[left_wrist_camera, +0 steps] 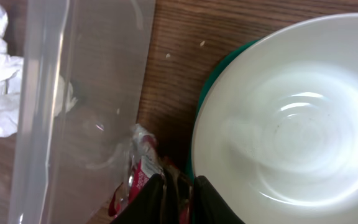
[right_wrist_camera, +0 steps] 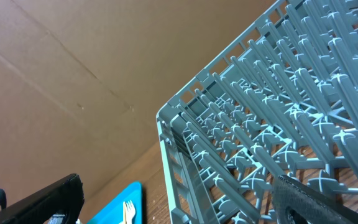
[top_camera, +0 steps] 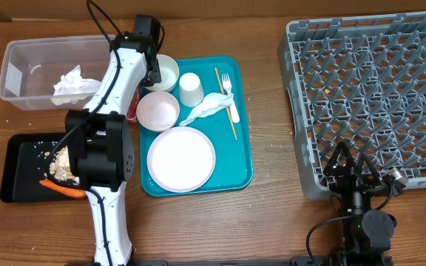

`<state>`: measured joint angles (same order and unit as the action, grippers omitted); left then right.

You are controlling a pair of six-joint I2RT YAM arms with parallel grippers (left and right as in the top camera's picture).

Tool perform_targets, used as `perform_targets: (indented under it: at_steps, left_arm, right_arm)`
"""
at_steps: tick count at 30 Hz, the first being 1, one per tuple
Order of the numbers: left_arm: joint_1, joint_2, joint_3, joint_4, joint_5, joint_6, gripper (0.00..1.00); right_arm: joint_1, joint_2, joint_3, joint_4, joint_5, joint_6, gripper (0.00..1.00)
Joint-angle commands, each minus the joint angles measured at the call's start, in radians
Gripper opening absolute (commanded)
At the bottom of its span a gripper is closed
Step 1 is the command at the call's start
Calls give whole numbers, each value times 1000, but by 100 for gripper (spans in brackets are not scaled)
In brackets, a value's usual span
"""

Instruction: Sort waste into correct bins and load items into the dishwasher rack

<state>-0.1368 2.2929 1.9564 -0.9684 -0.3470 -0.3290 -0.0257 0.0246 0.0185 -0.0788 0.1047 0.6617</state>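
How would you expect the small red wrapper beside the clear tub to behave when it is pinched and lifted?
The red wrapper looks thin and crinkled, so it is probably floppy and very light. Its glossy film may slip from the left gripper pinching it. Being crumpled, not round, it should not roll.

1. Overhead: looks straight down from far off and gets the whole table (top_camera: 272,222).
2. Left wrist: super close, aimed down at the red wrapper (left_wrist_camera: 140,174), tub (left_wrist_camera: 73,93) wall and bowl (left_wrist_camera: 291,112).
3. Right wrist: low and tilted, right by the rack (right_wrist_camera: 260,143) corner. Overhead shows that corner too.
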Motion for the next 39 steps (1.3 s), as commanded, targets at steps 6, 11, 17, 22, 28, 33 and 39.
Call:
perform_targets:
  at_steps: [6,11,17,22,28,33,39]
  left_arm:
    - [5,-31,11,-41,-18,8,4]
    - [-8,-76,74,-108,-10,8,4]
    - [-25,-188,143,-177,45,8,4]
    - [-23,-300,144,-123,78,8,4]
    - [63,-313,140,18,33,-49,4]
    - [229,-264,140,106,-19,-129,19]
    - [362,-221,140,16,91,-128,100]
  right_arm:
    - [-3,-1,-10,6,7,-8,100]
    - [-3,-1,-10,6,7,-8,100]
    - [-3,-1,-10,6,7,-8,100]
    - [-3,-1,-10,6,7,-8,100]
    - [-3,-1,-10,6,7,-8,100]
    - [-3,-1,-10,6,7,-8,100]
    - [-3,-1,-10,6,7,-8,100]
